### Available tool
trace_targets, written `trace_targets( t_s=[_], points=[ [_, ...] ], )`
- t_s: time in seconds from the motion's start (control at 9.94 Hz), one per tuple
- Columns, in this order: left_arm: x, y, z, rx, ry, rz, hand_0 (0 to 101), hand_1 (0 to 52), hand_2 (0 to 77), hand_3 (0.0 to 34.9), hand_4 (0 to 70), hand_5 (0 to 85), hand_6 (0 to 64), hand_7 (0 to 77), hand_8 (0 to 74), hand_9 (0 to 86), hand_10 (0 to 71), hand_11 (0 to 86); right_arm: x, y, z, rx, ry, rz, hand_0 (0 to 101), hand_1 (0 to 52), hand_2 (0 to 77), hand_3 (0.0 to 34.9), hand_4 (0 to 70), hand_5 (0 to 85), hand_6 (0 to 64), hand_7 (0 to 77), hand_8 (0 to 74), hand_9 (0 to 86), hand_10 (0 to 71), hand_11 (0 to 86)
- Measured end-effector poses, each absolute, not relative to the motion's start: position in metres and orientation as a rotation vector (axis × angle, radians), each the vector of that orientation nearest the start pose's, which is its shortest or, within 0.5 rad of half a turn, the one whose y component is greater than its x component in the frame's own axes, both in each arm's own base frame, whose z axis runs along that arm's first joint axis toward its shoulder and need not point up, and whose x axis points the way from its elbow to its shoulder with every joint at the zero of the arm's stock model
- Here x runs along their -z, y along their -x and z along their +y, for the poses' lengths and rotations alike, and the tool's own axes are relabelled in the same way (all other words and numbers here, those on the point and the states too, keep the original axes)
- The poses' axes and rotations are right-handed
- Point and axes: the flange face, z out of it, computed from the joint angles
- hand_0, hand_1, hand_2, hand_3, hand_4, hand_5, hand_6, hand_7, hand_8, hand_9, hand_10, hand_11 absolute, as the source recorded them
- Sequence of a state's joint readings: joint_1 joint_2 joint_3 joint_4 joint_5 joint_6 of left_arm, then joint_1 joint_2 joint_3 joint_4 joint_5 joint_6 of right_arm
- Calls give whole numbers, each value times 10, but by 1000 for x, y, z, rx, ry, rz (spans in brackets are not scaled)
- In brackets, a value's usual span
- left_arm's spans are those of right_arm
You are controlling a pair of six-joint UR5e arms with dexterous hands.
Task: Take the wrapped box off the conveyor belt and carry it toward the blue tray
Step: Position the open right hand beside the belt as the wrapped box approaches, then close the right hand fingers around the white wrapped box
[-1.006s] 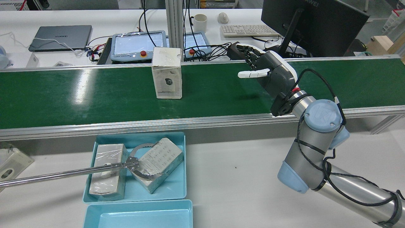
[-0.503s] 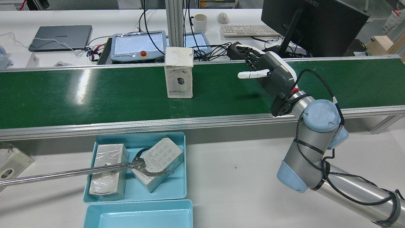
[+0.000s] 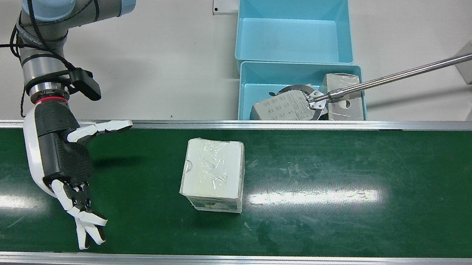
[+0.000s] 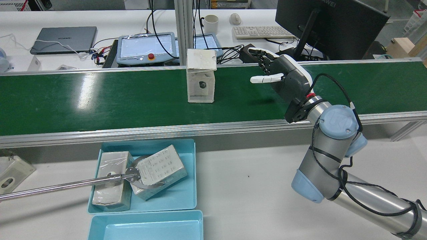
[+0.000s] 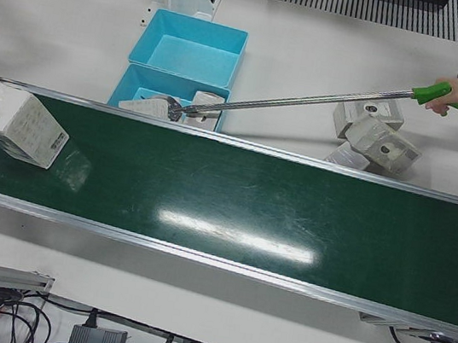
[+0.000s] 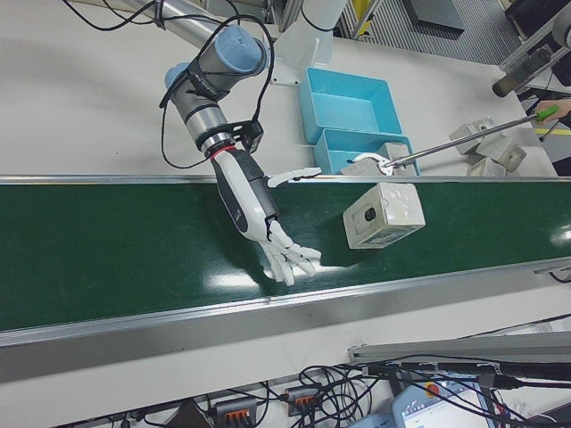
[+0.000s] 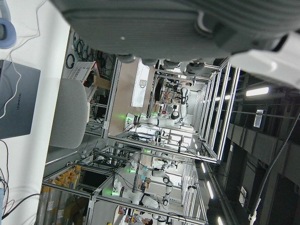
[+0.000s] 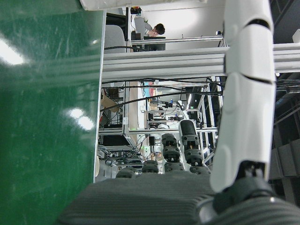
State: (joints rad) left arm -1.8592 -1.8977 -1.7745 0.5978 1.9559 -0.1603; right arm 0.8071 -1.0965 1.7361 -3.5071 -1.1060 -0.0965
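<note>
**Open right hand waiting over the belt**

Right hand (image 4: 283,75) hovers above the conveyor belt (image 4: 100,100), fingers spread, holding nothing, apparently poised to catch; wrapped box (image 4: 200,76) stands upright to its left, apart; blue tray (image 4: 190,173) lies nearer, already holding two boxes.

The box (image 4: 200,76), white and wrapped in clear film, is standing upright on the green belt (image 4: 100,100), untouched. The blue tray (image 4: 186,196) is sitting beside the belt, holding two wrapped boxes.
</note>
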Motion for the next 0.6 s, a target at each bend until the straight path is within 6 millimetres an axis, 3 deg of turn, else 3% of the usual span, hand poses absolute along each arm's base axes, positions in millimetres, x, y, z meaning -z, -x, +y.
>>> trace_targets(
  t_s=[0.6],
  points=[
    [-472, 251, -510, 2335, 310, 2174, 0, 0, 5, 0, 0, 11, 5, 5, 5, 0, 5, 5, -385, 306, -575, 2046, -398, 2568, 468, 147, 114, 0, 93, 218, 38, 44, 0, 33, 0, 11]
  ],
)
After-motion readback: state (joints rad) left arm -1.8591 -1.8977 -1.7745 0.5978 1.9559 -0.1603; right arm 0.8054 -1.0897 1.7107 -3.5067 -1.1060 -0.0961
